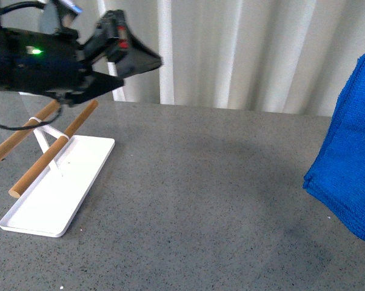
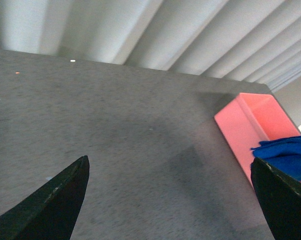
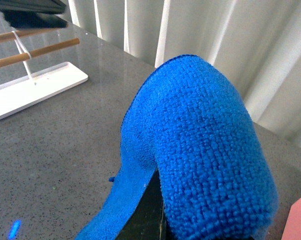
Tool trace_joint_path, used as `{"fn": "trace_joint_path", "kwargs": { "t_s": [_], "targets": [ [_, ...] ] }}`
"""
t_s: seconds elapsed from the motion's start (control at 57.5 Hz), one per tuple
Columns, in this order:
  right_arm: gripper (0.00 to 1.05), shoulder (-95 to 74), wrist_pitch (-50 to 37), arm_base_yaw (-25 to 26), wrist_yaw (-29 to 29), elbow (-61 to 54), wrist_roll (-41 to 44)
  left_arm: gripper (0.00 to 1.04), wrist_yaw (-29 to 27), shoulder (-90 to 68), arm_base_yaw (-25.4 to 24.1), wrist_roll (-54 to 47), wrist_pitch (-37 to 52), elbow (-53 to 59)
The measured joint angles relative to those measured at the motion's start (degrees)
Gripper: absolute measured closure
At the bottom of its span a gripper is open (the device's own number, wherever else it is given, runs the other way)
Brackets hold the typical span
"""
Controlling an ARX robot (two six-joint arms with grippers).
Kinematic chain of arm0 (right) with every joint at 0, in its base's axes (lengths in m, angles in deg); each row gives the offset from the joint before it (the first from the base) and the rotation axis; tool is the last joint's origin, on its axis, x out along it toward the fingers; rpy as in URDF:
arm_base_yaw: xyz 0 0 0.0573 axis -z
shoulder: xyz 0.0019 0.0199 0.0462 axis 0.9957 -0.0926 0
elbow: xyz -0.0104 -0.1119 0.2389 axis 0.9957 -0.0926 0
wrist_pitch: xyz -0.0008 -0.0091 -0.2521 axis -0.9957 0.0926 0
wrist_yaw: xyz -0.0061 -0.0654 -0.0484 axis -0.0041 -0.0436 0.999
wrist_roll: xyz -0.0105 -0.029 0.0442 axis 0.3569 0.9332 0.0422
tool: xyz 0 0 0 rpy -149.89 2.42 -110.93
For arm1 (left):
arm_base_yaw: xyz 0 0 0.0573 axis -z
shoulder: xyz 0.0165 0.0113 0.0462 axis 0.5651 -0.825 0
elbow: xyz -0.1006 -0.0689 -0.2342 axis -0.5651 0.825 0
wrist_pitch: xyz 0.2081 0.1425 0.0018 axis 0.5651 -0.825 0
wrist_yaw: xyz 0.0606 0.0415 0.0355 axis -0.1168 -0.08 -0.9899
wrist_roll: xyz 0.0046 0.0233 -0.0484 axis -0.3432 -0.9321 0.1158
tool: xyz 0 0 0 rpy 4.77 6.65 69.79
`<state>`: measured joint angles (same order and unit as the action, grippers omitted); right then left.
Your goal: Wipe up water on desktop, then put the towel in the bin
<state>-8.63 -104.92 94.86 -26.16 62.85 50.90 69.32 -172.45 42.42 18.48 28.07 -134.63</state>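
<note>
- Where the speckled dark grey stone desktop (image 1: 200, 200) starts at the left, one flat white tray (image 1: 61, 194) bears two wooden rods (image 1: 40, 163).
- Left gripper (image 2: 169, 167): black fingers (image 2: 55, 200) spread wide, empty.
- One fluffy bright blue towel (image 3: 205, 145), lifted off the desktop, drapes the right gripper (image 3: 148, 210); its grip is hidden.
- One salmon-pink straight-sided bin (image 2: 240, 125) nearby.

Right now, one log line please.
left end effector open, empty | right end effector holds bright blue fluffy towel aloft | salmon-pink bin by towel

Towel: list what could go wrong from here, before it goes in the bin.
1. The towel drapes over the right gripper, hiding its jaws; on release it may cling instead of dropping.
2. Its loose tail hangs low and could catch the bin wall, leaving part outside.
</note>
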Motion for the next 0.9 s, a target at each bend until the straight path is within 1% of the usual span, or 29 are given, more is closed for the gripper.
{"fn": "trace_joint_path", "kwargs": {
  "t_s": [0.104, 0.209, 0.296, 0.47, 0.522, 0.661, 0.8, 0.835, 0.87, 0.887, 0.904],
  "targets": [
    [1.01, -0.9, -1.6, -0.2, 0.5, 0.0, -0.4, 0.07, 3.5, 1.6, -6.3, -4.6, -1.6, 3.1],
    [1.01, -1.1, -2.6, -0.5, 0.7, 0.0, -1.2, 0.07, 6.5, 3.7, -10.8, -8.6, -4.7, 7.2],
    [1.01, -1.7, -3.1, -0.8, 1.4, 0.0, -1.3, 0.07, 9.4, 6.5, -13.6, -11.3, -6.1, 11.6],
    [1.01, -2.8, -3.4, -1.0, 3.5, 0.0, -1.5, 0.07, 16.4, 18.2, -16.9, -15.7, -6.4, 22.7],
    [1.01, -2.8, -3.0, -1.1, 4.1, 0.0, -1.4, 0.07, 17.7, 21.9, -17.7, -16.1, -7.3, 25.0],
    [1.01, -3.1, -1.9, -1.1, 5.8, 0.0, -1.2, 0.07, 22.2, 30.4, -20.9, -18.8, -10.8, 29.7],
    [1.01, -3.6, -1.8, -1.0, 6.2, 0.0, -0.9, 0.07, 25.1, 35.3, -25.2, -21.2, -14.8, 31.3],
    [1.01, -3.8, -1.8, -0.9, 6.3, 0.0, -0.8, 0.1, 20.4, 35.6, -24.9, -20.7, -11.2, 32.8],
    [1.01, -4.1, -1.7, -0.9, 6.7, 0.0, -0.7, 0.17, 8.6, 36.6, -24.3, -20.2, -1.0, 36.7],
    [1.01, -4.1, -1.7, -0.8, 6.8, 0.0, -0.6, 0.19, 5.9, 36.9, -24.3, -20.0, 1.6, 37.7],
    [1.01, -4.2, -1.7, -0.8, 7.0, 0.0, -0.6, 0.22, 0.8, 37.4, -24.3, -19.7, 6.3, 39.9]
  ]
}}
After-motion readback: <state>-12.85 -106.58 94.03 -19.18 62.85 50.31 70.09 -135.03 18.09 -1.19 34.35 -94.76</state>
